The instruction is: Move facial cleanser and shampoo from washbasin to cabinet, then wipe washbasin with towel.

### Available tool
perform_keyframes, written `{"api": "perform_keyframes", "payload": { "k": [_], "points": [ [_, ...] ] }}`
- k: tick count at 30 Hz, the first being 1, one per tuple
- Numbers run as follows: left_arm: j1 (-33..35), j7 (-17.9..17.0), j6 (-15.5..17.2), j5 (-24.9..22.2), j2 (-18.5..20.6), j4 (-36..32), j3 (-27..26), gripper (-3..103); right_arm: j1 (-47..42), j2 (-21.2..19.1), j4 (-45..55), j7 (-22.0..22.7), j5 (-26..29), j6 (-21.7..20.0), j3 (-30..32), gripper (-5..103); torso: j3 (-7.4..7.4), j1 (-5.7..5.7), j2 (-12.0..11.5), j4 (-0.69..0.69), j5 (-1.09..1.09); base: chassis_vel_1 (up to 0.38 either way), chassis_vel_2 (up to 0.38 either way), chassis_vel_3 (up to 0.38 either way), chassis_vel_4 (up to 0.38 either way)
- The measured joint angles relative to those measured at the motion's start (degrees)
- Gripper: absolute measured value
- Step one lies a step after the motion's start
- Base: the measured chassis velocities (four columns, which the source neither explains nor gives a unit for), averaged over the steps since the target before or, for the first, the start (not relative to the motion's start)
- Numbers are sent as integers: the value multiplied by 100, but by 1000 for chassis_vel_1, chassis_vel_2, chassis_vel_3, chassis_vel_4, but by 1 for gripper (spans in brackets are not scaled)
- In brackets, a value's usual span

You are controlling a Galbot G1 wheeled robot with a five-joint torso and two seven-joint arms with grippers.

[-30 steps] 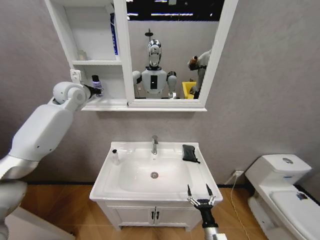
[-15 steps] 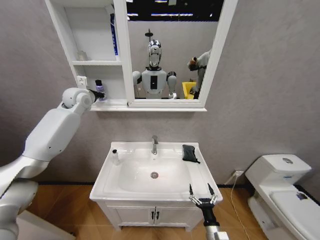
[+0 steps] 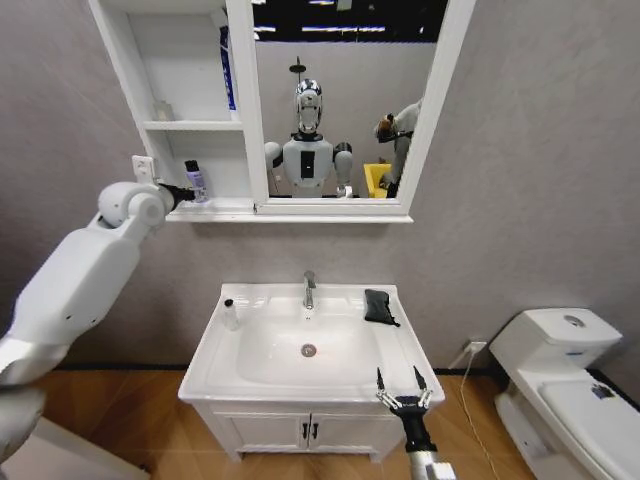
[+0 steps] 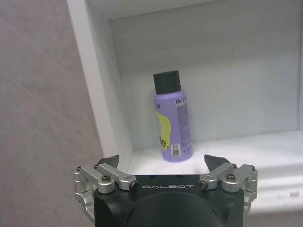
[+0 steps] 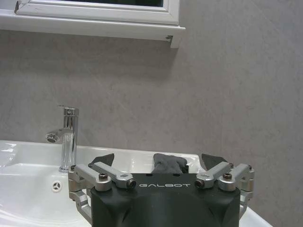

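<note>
Your left gripper [image 4: 161,165] hangs released before the white wall cabinet's [image 3: 190,212] lower left shelf, where the purple black-capped bottle [image 4: 173,117] stands. Next, fetch the small white bottle [image 3: 230,314] at the white ceramic washbasin's [image 3: 400,345] left edge; the black-grey towel [image 3: 379,306] lies back right. Your right gripper [image 3: 402,390] waits open at the front right corner.

The robot's left arm [image 3: 75,275] is clad in smooth white shells with a rounded grey-white joint near the wrist. Each gripper, the left gripper [image 4: 163,165] and the right gripper [image 5: 158,163], has a black housing lettered GALBOT in white, silver metal linkages fastened with dark screws, and black pointed fingertips [image 4: 215,162].
</note>
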Motion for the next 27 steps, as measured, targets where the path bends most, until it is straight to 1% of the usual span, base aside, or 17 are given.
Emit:
{"api": "perform_keyframes", "payload": {
  "k": [3, 4, 6, 7, 8, 9, 10, 11, 12, 13, 14, 16, 17, 20, 21, 24, 27],
  "points": [
    [1068, 145, -215, -115, 506, -1130, -730, 100, 6, 15, 22, -4, -45, -32, -33, 100, -1, -2, 1, 4, 5, 0, 0, 0, 0],
    [1068, 145, -215, -115, 506, -1130, -730, 100, 6, 15, 22, -4, -45, -32, -33, 100, -1, -2, 1, 4, 5, 0, 0, 0, 0],
    [1994, 228, -341, -149, 711, -1703, -1418, 100, 12, 42, 55, -7, -90, -67, -73, 100, -2, -3, 1, -1, 4, 0, 0, 0, 0],
    [1994, 228, -341, -149, 711, -1703, -1418, 100, 12, 42, 55, -7, -90, -67, -73, 100, -2, -3, 1, -1, 4, 0, 0, 0, 0],
    [2699, 237, -399, -121, 760, -2010, -1902, 100, 9, 65, 87, -9, -126, -85, -101, 100, -2, -2, 1, -3, 3, 0, 0, 0, 0],
    [2699, 237, -399, -121, 760, -2010, -1902, 100, 9, 65, 87, -9, -126, -85, -101, 100, -2, -2, 1, -3, 3, 0, 0, 0, 0],
    [3317, 270, -449, -36, 754, -2231, -2280, 100, 3, 81, 116, -12, -150, -92, -117, 100, -2, -2, 1, -4, 5, 0, 0, 0, 0],
    [4107, 342, -563, 204, 653, -2431, -2598, 100, -32, 100, 159, -14, -168, -94, -117, 100, -2, -2, 1, 1, 4, 0, 0, 0, 0],
    [4431, 377, -656, 369, 550, -2470, -2629, 100, -84, 118, 194, -13, -171, -86, -92, 100, -2, -2, 1, 0, 4, 0, 0, 0, 0],
    [4431, 377, -656, 369, 550, -2470, -2629, 100, -84, 118, 194, -13, -171, -86, -92, 100, -2, -2, 1, 0, 4, 0, 0, 0, 0],
    [4851, 429, -798, 618, 385, -2510, -2670, 100, -148, 125, 215, -6, -171, -67, -55, 100, -1, -2, 1, -5, 1, 0, 0, 0, 0],
    [5432, 501, -1049, 1049, 47, -2541, -2692, 100, -201, 125, 240, 4, -162, -41, -19, 100, -1, -2, 1, -5, 3, 0, 0, 0, 0],
    [5432, 501, -1049, 1049, 47, -2541, -2692, 100, -201, 125, 240, 4, -162, -41, -19, 100, -1, -2, 1, -5, 3, 0, 0, 0, 0],
    [5882, 560, -1353, 1619, -467, -2429, -2518, 100, -233, 114, 271, 15, -138, -21, 7, 100, -1, -2, 1, -3, 6, 0, 0, 0, 0],
    [5882, 560, -1353, 1619, -467, -2429, -2518, 100, -233, 114, 271, 15, -138, -21, 7, 100, -1, -2, 1, -3, 6, 0, 0, 0, 0],
    [6091, 703, -1699, 2334, -1095, -2020, -2290, 100, -245, 113, 277, 27, -112, 8, 19, 100, -1, -1, 1, -4, 5, 0, 0, 0, 0],
    [6151, 807, -1826, 2623, -1370, -1753, -2195, 100, -268, 103, 253, 36, -100, 34, 20, 100, 0, -1, 1, -3, 4, 0, 0, 0, 0]
  ]
}}
